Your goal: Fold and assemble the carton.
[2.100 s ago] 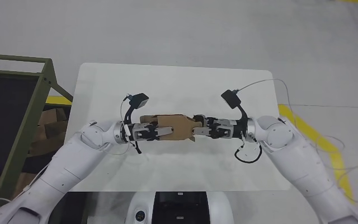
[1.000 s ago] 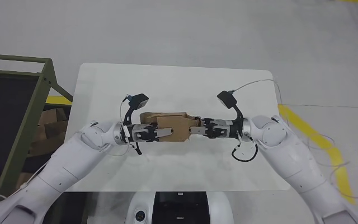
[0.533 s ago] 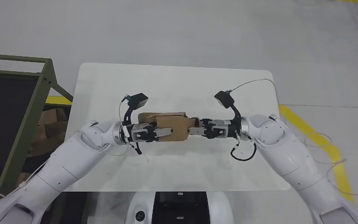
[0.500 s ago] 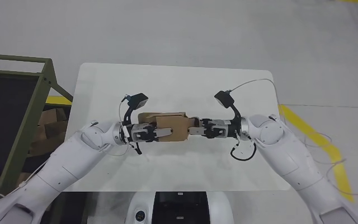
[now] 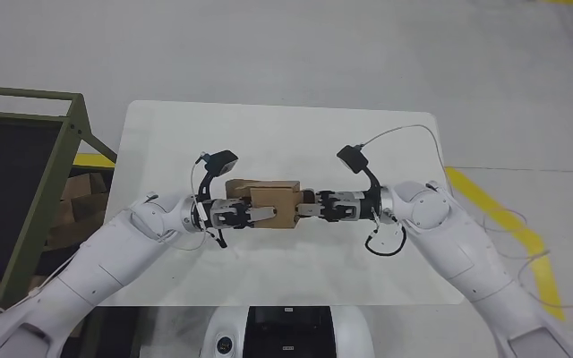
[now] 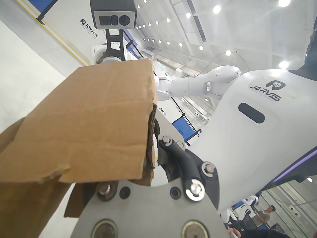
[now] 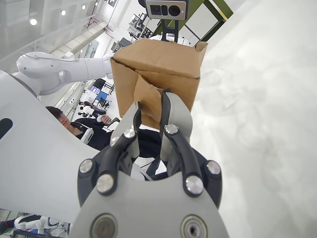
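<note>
Carton [image 5: 273, 201]: brown, small, already squared up into a box shape. It sits over the middle of the bench [image 5: 269, 125], strung between the two arms. Its underside is well clear of the bench. The long sides look formed. The end facing the right arm is unfinished, with an end flap [image 7: 146, 100] turned inward and a ragged crease above it. My reading: the step in hand is closing that end.

Left pincer [image 5: 260, 215]: clenched on the carton's wall at the opposite end, cardboard caught in its grip. It looks like the anchor, there so the box cannot slide or twist when the other end is pushed.

Right pincer [image 5: 303, 211]: right at the turned-in flap, aimed along the box's length. Whether it pinches the flap or only presses on it I cannot tell. The head-on approach would suit tucking a flap straight in against the left arm's hold.

Arms: both forearms slant in over the bench, the grippers well above it and pointing at each other in one line. Elbows are out toward the near corners. Wrists are rolled so each wrist camera stands off on the far side of the box.

Further out: a green rack [image 5: 36, 93] beside the bench on the robot's left, with loose cardboard [image 5: 81, 201] in it.
</note>
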{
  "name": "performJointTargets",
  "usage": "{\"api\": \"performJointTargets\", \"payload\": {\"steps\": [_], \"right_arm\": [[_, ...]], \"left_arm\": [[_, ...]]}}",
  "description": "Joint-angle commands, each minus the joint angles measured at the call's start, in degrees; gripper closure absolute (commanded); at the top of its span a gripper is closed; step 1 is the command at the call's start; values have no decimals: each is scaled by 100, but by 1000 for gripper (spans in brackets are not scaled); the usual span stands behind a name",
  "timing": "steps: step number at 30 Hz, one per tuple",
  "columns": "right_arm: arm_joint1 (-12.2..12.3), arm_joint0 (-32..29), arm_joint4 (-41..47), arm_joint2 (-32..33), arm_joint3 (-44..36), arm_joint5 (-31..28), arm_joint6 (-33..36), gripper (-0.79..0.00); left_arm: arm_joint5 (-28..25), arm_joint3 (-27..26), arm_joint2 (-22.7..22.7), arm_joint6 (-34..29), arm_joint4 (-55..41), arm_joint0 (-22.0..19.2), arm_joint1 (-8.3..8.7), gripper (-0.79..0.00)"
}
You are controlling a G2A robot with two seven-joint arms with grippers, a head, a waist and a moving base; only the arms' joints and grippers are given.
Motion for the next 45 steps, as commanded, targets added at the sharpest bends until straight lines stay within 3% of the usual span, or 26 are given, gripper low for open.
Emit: {"api": "performJointTargets", "payload": {"steps": [1,10,22,39,45], "right_arm": [[-10,9,6,-11,9,12,15,-111],[-63,93,-22,-87,12,78,98,-114],[-74,54,-427,52,-12,142,-158,-234],[284,-1065,-1164,1449,-1042,27,-880,-200],[304,-1163,-1212,1356,-1376,116,-615,-188]], "left_arm": [[-9,4,39,9,2,-27,8,0],[-41,19,201,42,-38,-131,43,0],[-78,32,292,78,-90,-192,103,0],[-78,52,308,78,-136,-206,124,0],[-78,57,347,78,-118,-242,111,0]]}}
